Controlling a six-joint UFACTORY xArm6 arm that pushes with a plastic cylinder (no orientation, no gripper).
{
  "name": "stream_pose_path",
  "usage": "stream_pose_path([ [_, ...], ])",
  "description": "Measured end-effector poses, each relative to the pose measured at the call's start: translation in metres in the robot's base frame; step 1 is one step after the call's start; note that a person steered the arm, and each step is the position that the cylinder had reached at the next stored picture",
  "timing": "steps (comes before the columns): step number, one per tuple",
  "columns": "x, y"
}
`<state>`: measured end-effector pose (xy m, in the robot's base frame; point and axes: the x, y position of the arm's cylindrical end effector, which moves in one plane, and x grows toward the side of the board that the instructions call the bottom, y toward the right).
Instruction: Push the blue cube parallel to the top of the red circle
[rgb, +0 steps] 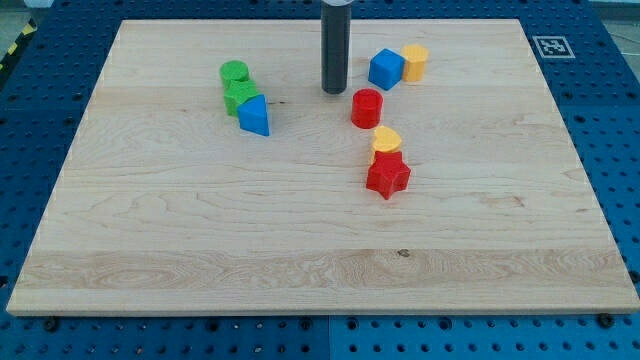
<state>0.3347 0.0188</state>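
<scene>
The blue cube (385, 69) sits near the view's top, right of centre, touching a yellow cylinder-like block (415, 62) on its right. The red circle, a short red cylinder (367, 107), stands just below and slightly left of the blue cube. My tip (334, 91) is the lower end of the dark rod; it rests on the board left of the blue cube and up-left of the red cylinder, touching neither.
A green cylinder (234, 72), a green star-like block (241, 96) and a blue triangular block (255, 116) cluster at the left. A yellow block (386, 140) sits atop-adjacent to a red star (388, 177) below the red cylinder. The wooden board (320, 260) lies on a blue perforated table.
</scene>
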Motion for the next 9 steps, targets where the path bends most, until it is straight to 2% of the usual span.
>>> stream_pose_path([
  [1,-0.002,0.036],
  [3,0.002,0.146],
  [4,-0.003,0.169],
  [6,-0.025,0.154],
  [9,-0.033,0.117],
])
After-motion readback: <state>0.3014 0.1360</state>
